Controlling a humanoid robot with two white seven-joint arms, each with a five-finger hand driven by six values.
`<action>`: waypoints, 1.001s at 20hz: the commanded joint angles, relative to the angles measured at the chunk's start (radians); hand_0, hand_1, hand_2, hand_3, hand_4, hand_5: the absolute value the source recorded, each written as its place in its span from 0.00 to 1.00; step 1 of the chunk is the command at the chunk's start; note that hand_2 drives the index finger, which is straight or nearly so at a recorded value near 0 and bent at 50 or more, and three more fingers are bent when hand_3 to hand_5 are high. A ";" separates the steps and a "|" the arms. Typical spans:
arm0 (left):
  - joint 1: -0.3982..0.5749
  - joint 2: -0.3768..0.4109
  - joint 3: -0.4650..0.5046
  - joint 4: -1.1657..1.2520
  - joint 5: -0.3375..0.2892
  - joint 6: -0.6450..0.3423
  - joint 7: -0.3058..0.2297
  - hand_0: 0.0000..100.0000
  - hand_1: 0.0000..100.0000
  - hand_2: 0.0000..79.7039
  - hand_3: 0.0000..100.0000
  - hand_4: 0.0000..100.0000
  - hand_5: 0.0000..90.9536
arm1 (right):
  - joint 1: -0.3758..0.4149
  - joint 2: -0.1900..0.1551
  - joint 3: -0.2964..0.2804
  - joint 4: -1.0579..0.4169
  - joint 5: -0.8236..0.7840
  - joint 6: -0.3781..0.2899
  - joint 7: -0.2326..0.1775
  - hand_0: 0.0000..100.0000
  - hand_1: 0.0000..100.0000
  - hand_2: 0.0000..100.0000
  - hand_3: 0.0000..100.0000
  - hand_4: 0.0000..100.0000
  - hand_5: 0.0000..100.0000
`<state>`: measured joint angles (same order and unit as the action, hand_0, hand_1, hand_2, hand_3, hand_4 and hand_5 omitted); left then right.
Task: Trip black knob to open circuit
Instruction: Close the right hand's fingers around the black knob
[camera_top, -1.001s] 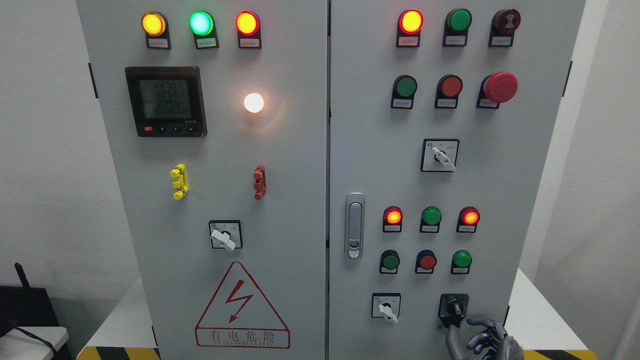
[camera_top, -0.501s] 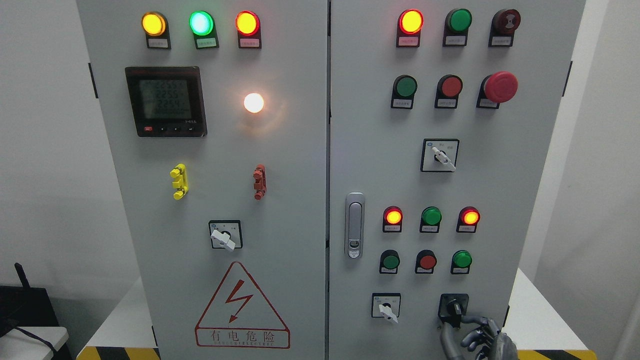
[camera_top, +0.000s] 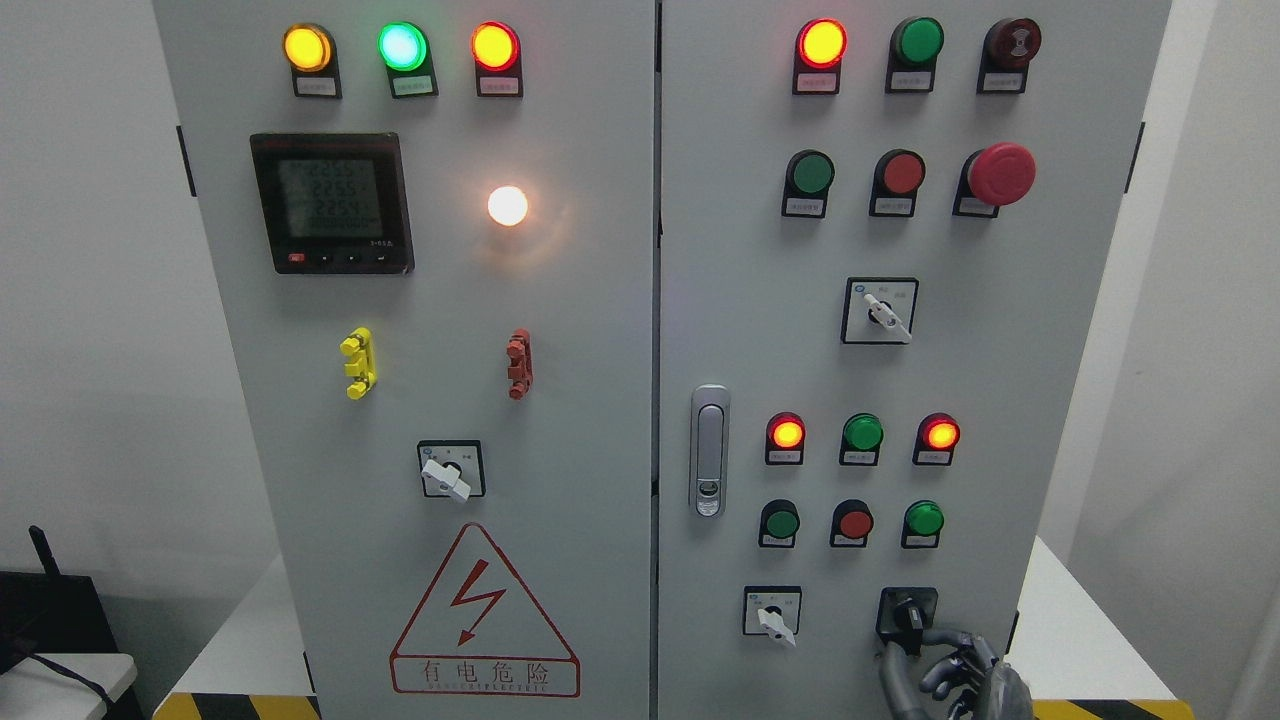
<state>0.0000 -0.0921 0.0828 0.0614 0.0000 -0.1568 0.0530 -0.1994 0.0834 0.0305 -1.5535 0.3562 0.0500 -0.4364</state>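
One robot hand (camera_top: 945, 665) reaches up from the lower right of the frame, its grey fingers (camera_top: 938, 636) closed around the black knob (camera_top: 906, 613). That knob sits at the bottom right of a grey cabinet (camera_top: 600, 300), right of a white switch (camera_top: 772, 612). Lit red, green and amber lamps fill the doors above. No other arm shows.

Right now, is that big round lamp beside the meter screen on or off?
On. The round lamp right of the meter screen glows bright white and casts a warm halo on the grey cabinet door.
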 joint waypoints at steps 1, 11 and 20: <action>-0.008 0.000 0.000 0.000 -0.034 0.000 0.001 0.12 0.39 0.00 0.00 0.00 0.00 | -0.002 -0.001 0.003 0.000 0.000 0.004 -0.001 0.38 0.74 0.48 0.85 0.87 0.94; -0.008 0.000 0.000 0.000 -0.032 0.000 0.001 0.12 0.39 0.00 0.00 0.00 0.00 | -0.002 -0.001 0.006 -0.003 0.000 0.019 -0.001 0.39 0.76 0.48 0.85 0.87 0.94; -0.008 0.000 0.000 0.000 -0.034 0.000 0.001 0.12 0.39 0.00 0.00 0.00 0.00 | -0.006 -0.001 0.008 -0.003 0.000 0.021 0.001 0.44 0.76 0.50 0.86 0.87 0.94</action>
<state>0.0000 -0.0922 0.0828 0.0614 0.0000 -0.1568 0.0529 -0.2030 0.0831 0.0343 -1.5562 0.3558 0.0700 -0.4347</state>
